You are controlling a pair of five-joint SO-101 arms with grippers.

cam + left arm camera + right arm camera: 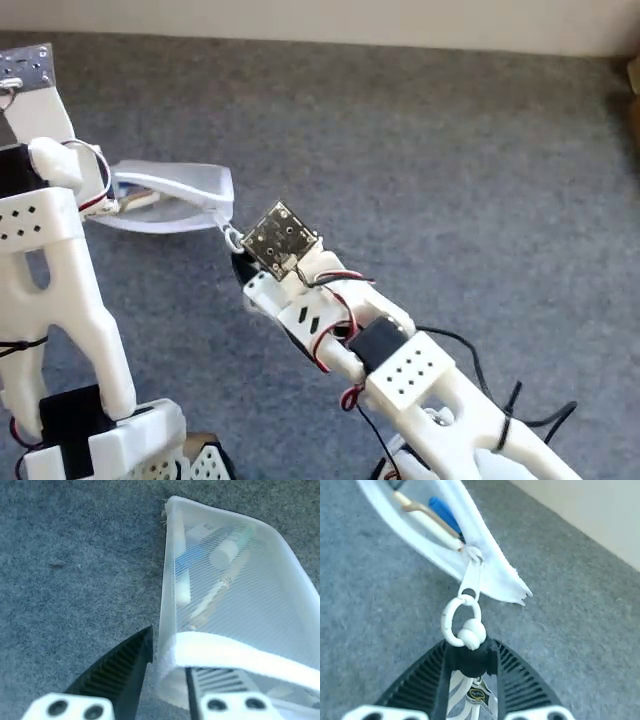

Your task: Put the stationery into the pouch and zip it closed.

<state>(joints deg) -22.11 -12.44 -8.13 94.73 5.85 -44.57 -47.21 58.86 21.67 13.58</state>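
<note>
Pouch (185,182) is held up off the grey mat (450,150) with its mouth gaping open. The stationery (215,582) is already inside. You can see a blue pen (444,511) and a cream pen (426,518) poking up at the opening, right by the zip slider (472,555). The slider sits at the end of the pouch that's nearer the right gripper (470,652). That one's jaws are squeezed down on the knotted zip pull (462,622), which hangs off the slider. At the far end of the pouch from the pull, the left gripper (167,652) has its jaws open around the pouch wall. One jaw is outside and the other shows through the mesh.
</note>
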